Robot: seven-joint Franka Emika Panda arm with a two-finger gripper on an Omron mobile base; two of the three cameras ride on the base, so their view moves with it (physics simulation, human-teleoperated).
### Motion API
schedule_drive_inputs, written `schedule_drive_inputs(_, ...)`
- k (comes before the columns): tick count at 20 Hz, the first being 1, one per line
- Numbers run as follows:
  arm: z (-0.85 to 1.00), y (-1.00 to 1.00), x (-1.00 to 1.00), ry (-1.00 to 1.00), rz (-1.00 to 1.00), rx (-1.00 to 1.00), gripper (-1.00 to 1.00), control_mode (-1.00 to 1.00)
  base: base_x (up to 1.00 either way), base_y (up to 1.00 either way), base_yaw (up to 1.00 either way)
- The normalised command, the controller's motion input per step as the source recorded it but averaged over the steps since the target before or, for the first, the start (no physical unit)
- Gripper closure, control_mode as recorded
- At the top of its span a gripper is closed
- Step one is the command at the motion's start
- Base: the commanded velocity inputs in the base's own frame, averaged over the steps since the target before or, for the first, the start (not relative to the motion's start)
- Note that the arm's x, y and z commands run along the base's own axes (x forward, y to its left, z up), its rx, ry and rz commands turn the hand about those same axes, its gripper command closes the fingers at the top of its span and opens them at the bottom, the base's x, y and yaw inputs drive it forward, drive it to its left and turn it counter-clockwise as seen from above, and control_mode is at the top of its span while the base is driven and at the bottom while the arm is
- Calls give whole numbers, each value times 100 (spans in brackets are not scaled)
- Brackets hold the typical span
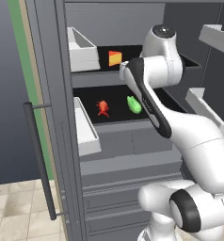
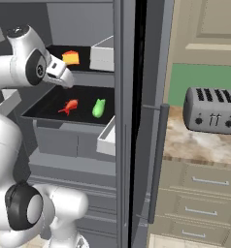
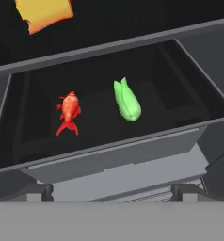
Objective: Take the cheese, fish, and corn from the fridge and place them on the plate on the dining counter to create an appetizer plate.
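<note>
The jaws were wide apart and held nothing. In the hand view the two dark tips of the gripper (image 3: 114,192) stood at the bottom, in front of the lower black shelf (image 3: 189,101) of the fridge (image 1: 62,117). The fish (image 3: 69,112) lay on that shelf, and the corn (image 3: 127,100) lay near it but not touching. The cheese (image 3: 42,13) sat on the shelf above, at the top left of that view. In the left base view the white arm (image 1: 154,82) reached in front of the open fridge, with the cheese up high and the fish and corn below it. A white bin (image 1: 81,49) hung on the open door beside the top shelf, and a long dark handle (image 1: 38,164) ran down the door. In the right base view a grey toaster (image 2: 209,110) sat on a counter (image 2: 195,145) to the right of the fridge.
</note>
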Motion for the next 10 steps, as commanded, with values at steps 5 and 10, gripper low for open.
schedule_drive_inputs(5, 23, 14, 1, -10, 0, -3, -100, -100, 0, 0, 0)
schedule_drive_inputs(10, 16, 20, 4, -3, 0, -2, -100, -100, 0, 0, 0)
